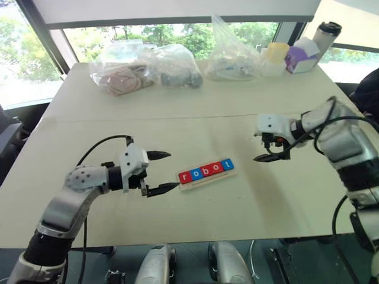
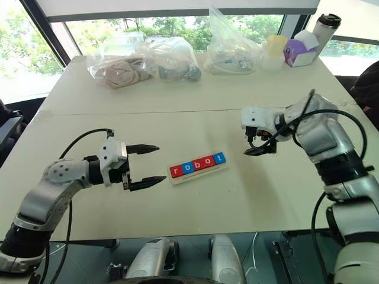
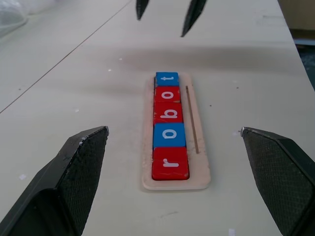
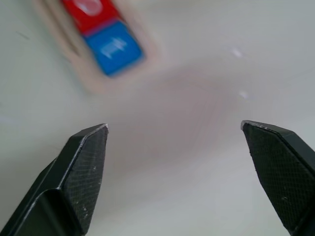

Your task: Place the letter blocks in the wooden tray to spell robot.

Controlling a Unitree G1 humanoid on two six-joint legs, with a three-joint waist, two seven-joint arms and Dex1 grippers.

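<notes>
Five letter blocks (image 1: 206, 170) sit in the wooden tray (image 1: 208, 179) near the table's (image 1: 195, 112) front edge, between both arms; they look light, stiff and slick.

Left wrist view: they read r-o-b-o-t; the left pincer (image 3: 174, 147) gapes, empty. Any regrip belongs on a tile's side edges.

Right wrist view: the right pincer (image 4: 174, 142) spreads wide, empty.

Glossy plastic blocks (image 3: 170, 129), matt wood tray (image 3: 200, 157)
</notes>
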